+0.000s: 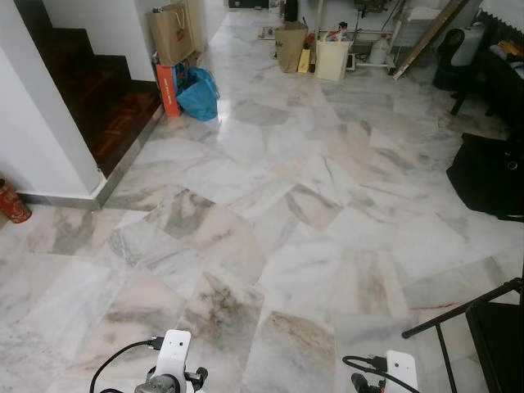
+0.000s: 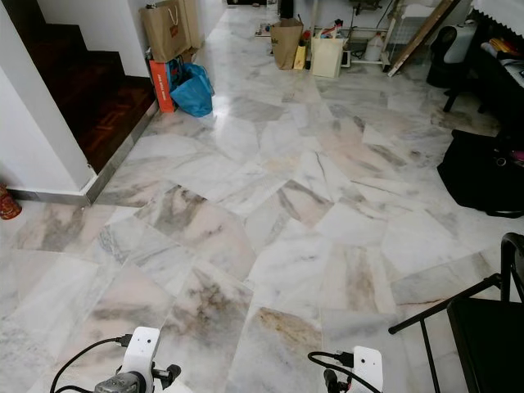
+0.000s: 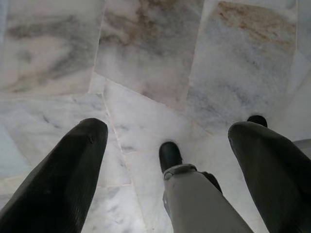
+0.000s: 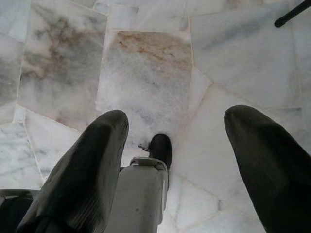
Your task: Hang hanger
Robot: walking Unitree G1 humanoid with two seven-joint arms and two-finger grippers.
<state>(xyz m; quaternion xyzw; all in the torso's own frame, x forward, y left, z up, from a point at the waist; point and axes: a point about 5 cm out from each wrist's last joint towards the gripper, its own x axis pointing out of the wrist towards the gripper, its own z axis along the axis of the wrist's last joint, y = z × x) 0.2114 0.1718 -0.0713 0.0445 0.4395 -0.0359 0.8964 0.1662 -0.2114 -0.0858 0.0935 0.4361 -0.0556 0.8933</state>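
My left gripper [image 3: 167, 130] hangs low over the marble floor [image 1: 270, 213], its two black fingers [image 3: 73, 170] spread wide with nothing between them. My right gripper [image 4: 176, 116] hangs the same way, open and empty, fingers [image 4: 87, 165] pointing down at the tiles. Both white wrists peek in at the bottom of the head views, the left arm [image 1: 172, 360] and the right arm [image 1: 401, 368]. The grey piece with a black tip on each gripper is part of the gripper, held above the floor.
A black metal frame [image 1: 458, 315] with a slanted bar stands at the near right. A black bag [image 1: 487, 172] lies further right. Dark wooden stairs [image 1: 98, 98] rise at the left, with a blue bag [image 1: 199, 94] and paper bags [image 1: 172, 33] beyond. Open floor stretches ahead.
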